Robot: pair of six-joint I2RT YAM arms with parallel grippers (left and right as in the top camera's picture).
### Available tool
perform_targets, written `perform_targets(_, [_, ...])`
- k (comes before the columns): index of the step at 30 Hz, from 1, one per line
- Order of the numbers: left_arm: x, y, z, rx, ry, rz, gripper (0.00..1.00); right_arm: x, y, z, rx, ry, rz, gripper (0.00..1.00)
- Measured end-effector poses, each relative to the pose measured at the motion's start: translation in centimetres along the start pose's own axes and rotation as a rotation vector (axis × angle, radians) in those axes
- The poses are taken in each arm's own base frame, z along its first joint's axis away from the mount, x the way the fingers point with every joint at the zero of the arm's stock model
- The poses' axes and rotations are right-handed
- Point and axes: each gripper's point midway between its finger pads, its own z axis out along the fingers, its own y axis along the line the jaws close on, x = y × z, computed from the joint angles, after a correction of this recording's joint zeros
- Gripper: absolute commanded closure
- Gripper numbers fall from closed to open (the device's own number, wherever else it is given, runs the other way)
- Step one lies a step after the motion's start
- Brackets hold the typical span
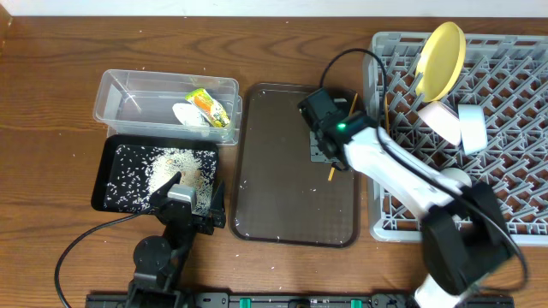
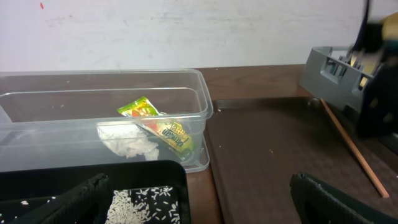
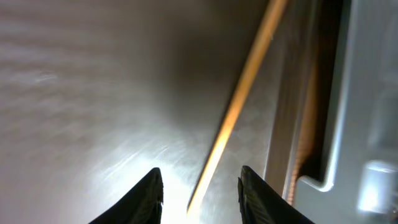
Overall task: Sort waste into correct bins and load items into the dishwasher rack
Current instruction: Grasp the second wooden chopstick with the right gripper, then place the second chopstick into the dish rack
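My right gripper (image 1: pixel 323 151) is open low over the brown serving tray (image 1: pixel 274 171), near its right edge. In the right wrist view its fingers (image 3: pixel 200 194) straddle a thin wooden chopstick (image 3: pixel 244 93) lying on the tray; the chopstick's end shows in the overhead view (image 1: pixel 331 175). A second chopstick (image 1: pixel 386 109) stands in the grey dishwasher rack (image 1: pixel 514 171). The yellow plate (image 1: pixel 443 48), white bowl (image 1: pixel 438 120) and light blue bowl (image 1: pixel 473 128) sit in the rack. My left gripper (image 1: pixel 183 202) is open and empty at the black tray (image 1: pixel 111 171), which holds rice grains (image 1: pixel 171 167).
The clear tub (image 1: pixel 128 90) at the back left holds the green-and-orange wrapper (image 1: pixel 208 104) and white tissue (image 1: pixel 185 114); both show in the left wrist view (image 2: pixel 155 124). A black cable runs from the right arm over the rack's left edge.
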Motion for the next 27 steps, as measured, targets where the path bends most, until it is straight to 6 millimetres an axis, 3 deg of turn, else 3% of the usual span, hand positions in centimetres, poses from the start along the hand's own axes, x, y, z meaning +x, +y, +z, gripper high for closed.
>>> perform_targets(3, [0.0, 0.0, 0.0, 0.000, 0.000, 0.000, 0.06, 0.6, -0.7, 2.3, 0.057, 0.030, 0.071, 0.65])
perform_targets(10, [0.0, 0.0, 0.0, 0.000, 0.000, 0.000, 0.06, 1.5, -1.6, 5.1, 0.101, 0.081, 0.156, 0.99])
perform_targets(17, [0.0, 0.0, 0.0, 0.000, 0.000, 0.000, 0.06, 1.2, -0.8, 4.5, 0.046, 0.090, 0.095, 0.99])
perform_targets(20, [0.0, 0.0, 0.0, 0.000, 0.000, 0.000, 0.06, 0.0, -0.2, 2.2, -0.018, 0.051, 0.011, 0.99])
perform_targets(23, [0.0, 0.0, 0.0, 0.000, 0.000, 0.000, 0.06, -3.2, -0.2, -2.8, -0.104, -0.077, -0.062, 0.99])
perform_targets(27, [0.0, 0.0, 0.0, 0.000, 0.000, 0.000, 0.06, -7.9, -3.5, -10.1, -0.152, -0.290, -0.099, 0.99])
